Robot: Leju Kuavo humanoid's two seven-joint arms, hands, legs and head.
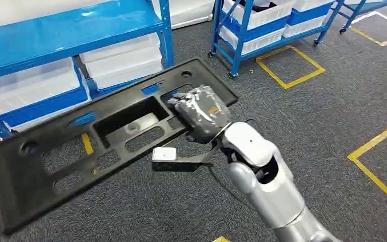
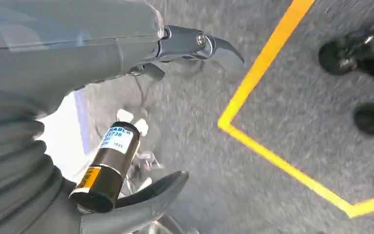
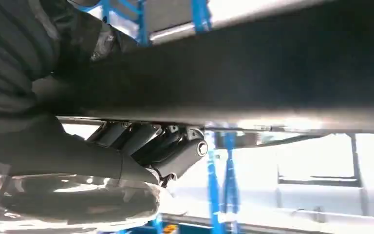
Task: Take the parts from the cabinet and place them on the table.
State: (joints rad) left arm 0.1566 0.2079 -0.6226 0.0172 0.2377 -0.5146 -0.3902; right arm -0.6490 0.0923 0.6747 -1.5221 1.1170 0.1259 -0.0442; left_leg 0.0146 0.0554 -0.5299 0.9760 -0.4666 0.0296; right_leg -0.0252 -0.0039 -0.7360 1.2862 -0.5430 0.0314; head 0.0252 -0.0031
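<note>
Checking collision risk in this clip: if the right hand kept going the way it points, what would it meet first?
Probably the blue shelving with its white bins; the right hand and the black panel it grips point that way, though depth is unclear.

Black panel (image 1: pixel 106 136) spanning wide, tilting across front, held aloft by right hand (image 1: pixel 201 113). Blue rack (image 1: pixel 70 30) with white bins (image 1: pixel 123 63) crowding panel's far edge. Second blue rack (image 1: pixel 277 25) standing well apart. Grey carpet (image 1: pixel 332 101) between racks lying open. Left hand (image 2: pixel 141 122) hanging over carpet; dark shoes (image 2: pixel 355 53) standing near yellow floor line (image 2: pixel 268 63).
</note>
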